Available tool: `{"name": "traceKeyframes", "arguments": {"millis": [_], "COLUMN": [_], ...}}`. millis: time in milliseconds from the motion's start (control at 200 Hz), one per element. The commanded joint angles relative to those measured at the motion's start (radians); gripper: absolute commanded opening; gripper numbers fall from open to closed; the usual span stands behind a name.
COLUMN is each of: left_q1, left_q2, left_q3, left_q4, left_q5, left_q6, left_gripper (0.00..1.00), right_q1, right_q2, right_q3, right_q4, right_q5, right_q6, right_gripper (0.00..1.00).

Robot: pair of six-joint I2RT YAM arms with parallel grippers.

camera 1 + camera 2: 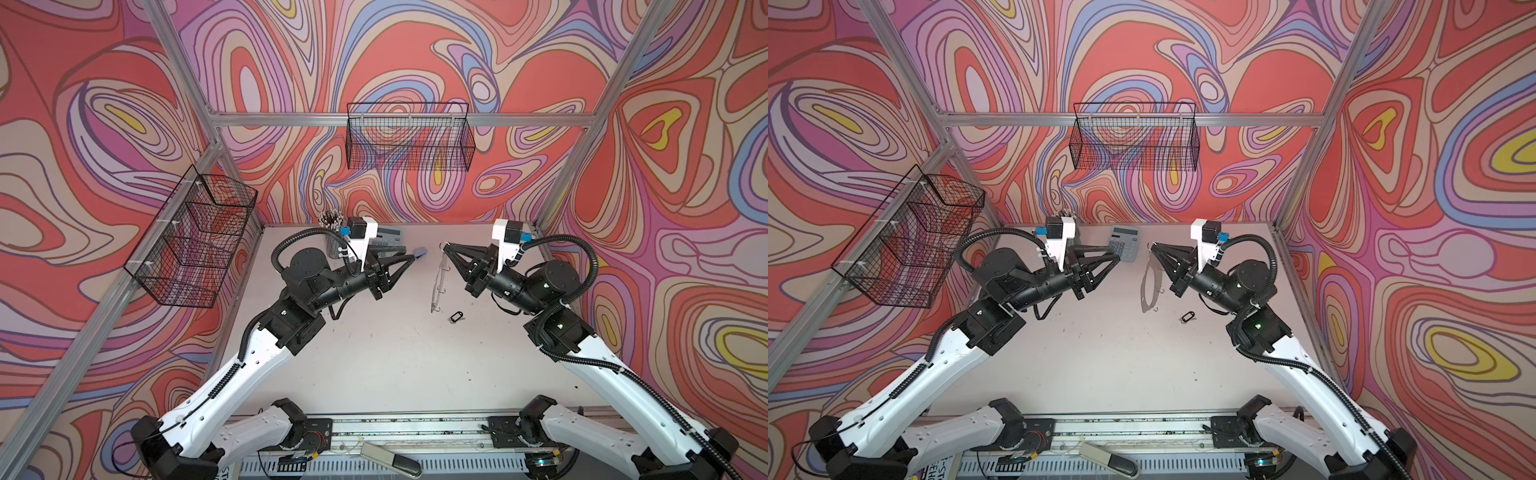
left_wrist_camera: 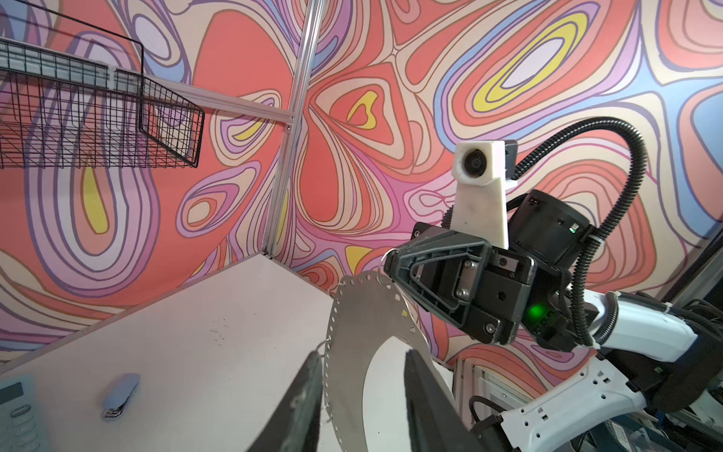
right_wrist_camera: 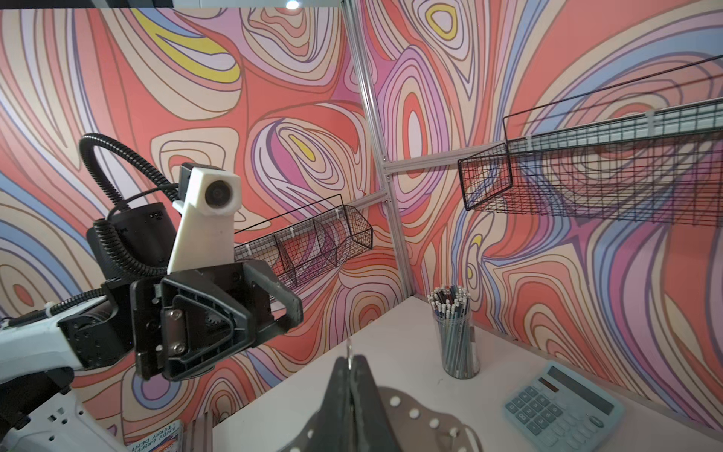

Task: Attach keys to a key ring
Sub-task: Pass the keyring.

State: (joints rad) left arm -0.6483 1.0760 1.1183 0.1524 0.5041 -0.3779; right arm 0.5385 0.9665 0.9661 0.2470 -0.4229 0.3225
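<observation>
the key ring (image 2: 352, 321) hangs from my right pincer (image 2: 388, 266), which is clenched on a small silver wire loop at the band's top rim. seen from above, the band hangs edge-on over the counter (image 1: 374, 353). the keys (image 1: 456, 316), black tag and all, lie on the counter just beside the band's lower end, apart from both pincers. my left pincer (image 1: 413, 258) is released and empty, near the band but not touching it. in its wrist view its own fingers (image 2: 309, 399) mask the band's lower part. behind it sit a calculator (image 1: 1125, 245), a pale blue stapler (image 2: 121, 391) and a cup of pencils (image 3: 455, 332). a book cover (image 3: 156, 438) under the left arm reads, upside down, "andy grif" and "terry dent".
</observation>
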Motion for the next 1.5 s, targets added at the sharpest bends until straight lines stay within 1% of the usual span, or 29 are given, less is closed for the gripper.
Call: {"name": "traceKeyframes", "arguments": {"millis": [0,305,431,651,741,931,1057,1207,1367,1492], "left_q1": [-0.004,-0.009,-0.016,-0.026,-0.028,-0.028,-0.028,-0.024,0.024,0.084], "left_q2": [0.027,0.083,0.103,0.116,0.111,0.048,-0.027,-0.084,-0.108,-0.113], "left_q3": [0.024,0.052,0.07,0.088,0.087,0.072,0.041,0.032,0.03,0.023], "left_q4": [-0.006,0.009,0.007,0.003,0.001,-0.009,-0.022,-0.089,-0.123,-0.116], "left_q5": [-0.006,0.008,0.03,0.04,0.044,0.051,0.047,0.048,0.121,0.194], "left_q6": [0.004,-0.005,-0.004,0.003,0.006,0.037,0.079,0.139,0.157,0.138], "left_gripper": [0.38,0.38,0.37,0.36,0.36,0.35,0.35,0.35,0.35,0.35], "right_q1": [0.006,0.006,0.006,0.007,0.006,0.006,0.006,0.006,0.007,0.006], "right_q2": [-0.011,-0.009,-0.007,-0.003,-0.007,0.009,0.053,0.131,0.197,0.232], "right_q3": [-0.009,-0.006,-0.013,-0.009,-0.023,-0.018,0.012,0.067,0.11,0.154], "right_q4": [-0.021,-0.033,-0.021,-0.02,0.007,0.097,0.164,0.251,0.339,0.337], "right_q5": [0.087,0.098,0.067,0.049,0.017,-0.143,-0.258,-0.408,-0.53,-0.601], "right_q6": [-0.043,-0.074,-0.08,-0.08,-0.084,-0.063,-0.028,0.03,0.073,0.072], "right_gripper": [0.0,0.0,0.0,0.0,0.0,0.0,0.0,0.0,0.0,0.0]}}
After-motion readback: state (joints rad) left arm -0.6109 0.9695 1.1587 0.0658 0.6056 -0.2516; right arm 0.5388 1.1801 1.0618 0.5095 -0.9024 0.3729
